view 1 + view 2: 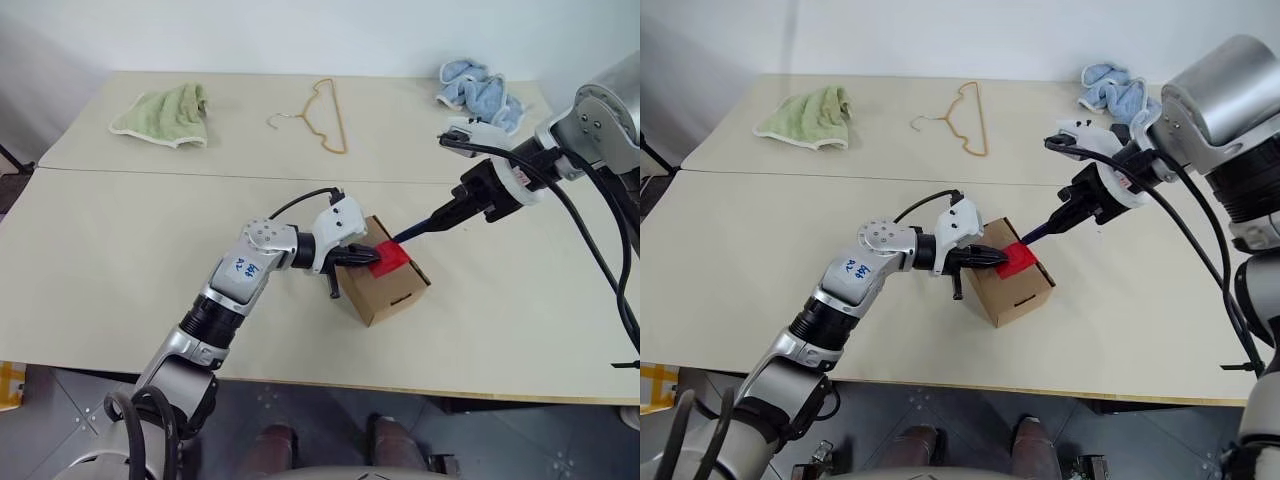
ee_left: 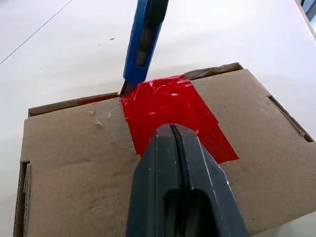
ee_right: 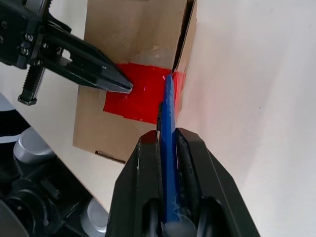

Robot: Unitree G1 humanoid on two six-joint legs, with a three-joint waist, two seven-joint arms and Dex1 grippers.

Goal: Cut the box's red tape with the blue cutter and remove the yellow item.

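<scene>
Here, in the head views, the box [image 1: 385,275] sits closed near the middle of the pale table [image 1: 120,260], plain brown cardboard with a slot cut in its near face. Its inside is hidden. The red tape [image 1: 390,257] lies glossy across its top. The left gripper [image 1: 368,257], fingers shut, presses on the tape. The right gripper [image 1: 462,208] clamps the slim blue cutter [image 1: 422,226], whose tip meets the box's far top edge. Farther back lie a crumpled green cloth [image 1: 165,113], a thin gold wire hanger [image 1: 320,115] and a fluffy blue cloth [image 1: 480,88].

In the left wrist view, the closed dark fingers [image 2: 182,163] rest on wrinkled, shiny tape that spans the seam between the top and the far side; the cutter's tip touches the tape's far edge at the seam.

In the right wrist view, two black fingers [image 3: 148,168] grip the flat blue cutter, its end at the tape where the top meets the side.
</scene>
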